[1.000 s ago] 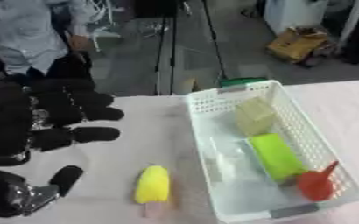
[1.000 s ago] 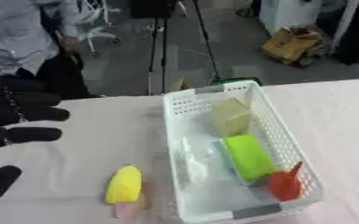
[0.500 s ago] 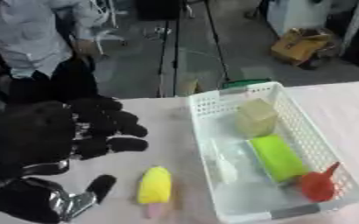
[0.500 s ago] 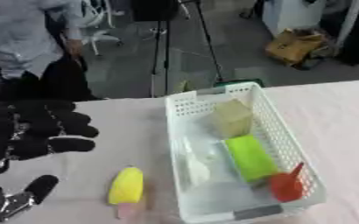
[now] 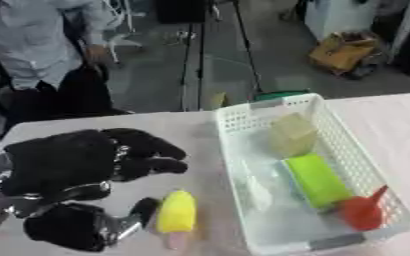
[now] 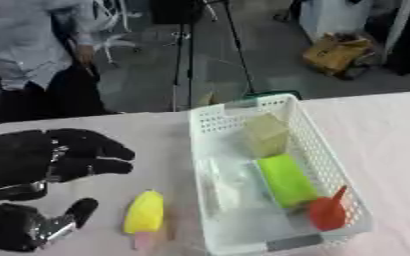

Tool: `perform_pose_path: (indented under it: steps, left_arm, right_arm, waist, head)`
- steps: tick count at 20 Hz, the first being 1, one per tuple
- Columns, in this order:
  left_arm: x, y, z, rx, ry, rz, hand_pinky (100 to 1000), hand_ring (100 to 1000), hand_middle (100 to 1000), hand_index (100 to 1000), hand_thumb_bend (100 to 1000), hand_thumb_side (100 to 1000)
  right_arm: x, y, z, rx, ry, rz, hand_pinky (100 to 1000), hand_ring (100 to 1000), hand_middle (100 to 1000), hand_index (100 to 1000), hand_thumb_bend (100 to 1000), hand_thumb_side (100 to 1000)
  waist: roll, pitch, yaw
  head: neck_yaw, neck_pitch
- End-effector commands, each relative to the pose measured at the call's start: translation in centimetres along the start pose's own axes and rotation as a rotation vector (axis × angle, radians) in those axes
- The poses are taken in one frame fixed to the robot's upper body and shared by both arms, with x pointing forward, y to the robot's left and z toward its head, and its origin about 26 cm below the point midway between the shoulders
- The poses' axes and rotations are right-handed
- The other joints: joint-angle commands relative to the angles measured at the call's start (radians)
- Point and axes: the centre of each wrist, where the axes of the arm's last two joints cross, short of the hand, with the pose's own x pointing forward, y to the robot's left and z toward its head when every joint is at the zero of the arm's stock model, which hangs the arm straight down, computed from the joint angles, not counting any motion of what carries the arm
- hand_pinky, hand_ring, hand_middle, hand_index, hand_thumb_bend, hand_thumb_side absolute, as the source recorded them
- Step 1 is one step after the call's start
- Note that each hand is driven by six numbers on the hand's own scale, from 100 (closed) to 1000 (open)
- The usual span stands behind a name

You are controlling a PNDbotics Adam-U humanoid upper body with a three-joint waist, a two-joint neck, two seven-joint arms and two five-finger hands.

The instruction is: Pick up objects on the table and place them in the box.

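— Our left hand (image 5: pixel 77 167) fills the lower left of the left eye view, black fingers spread and a little bent, thumb (image 5: pixel 138 211) reaching toward the yellow object (image 5: pixel 176 214) on the table (image 5: pixel 112 125). We hold nothing. Whether the thumb touches the yellow object, we cannot tell here.

— And the box?

— We see the white basket (image 5: pixel 243 115) to the right of the hand, with a tan block (image 5: pixel 293 134) at its far end, a green block (image 5: pixel 316 180) in the middle, a red piece (image 5: pixel 363 212) in the near right corner and something clear and pale (image 5: pixel 257 187) along its left side.

— What do we gain from the right eye view?

— There we see a gap of bare table between the thumb tip and the yellow object, which has a pink end (image 6: pixel 142 241) pointing toward us. It lies just beside the basket's left wall, outside it. Our right hand shows in neither view.
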Motion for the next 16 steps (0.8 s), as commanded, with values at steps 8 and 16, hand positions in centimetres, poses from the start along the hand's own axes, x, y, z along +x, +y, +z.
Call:
perform_pose_path:
  steps: [8,16]
  left_arm:
    - [-2.3,-3.2,-2.3,0.105,0.142,0.174,941,937,918,1000,100,1000]
    - [-3.1,-6.2,-4.7,0.175,0.224,0.238,1000,1000,1000,1000,100,1000]
  right_arm:
    - [0.2,-0.4,-1.0,-0.007,-0.020,0.009,903,874,733,852,100,1000]
    - [0.0,-0.8,-1.1,-0.003,0.004,0.038,906,872,725,844,100,1000]
  waist:
    - [0.014,-0.035,0.021]
    - [0.040,-0.052,0.058]
  head:
    - [-0.018,0.013]
    - [-0.037,0.033]
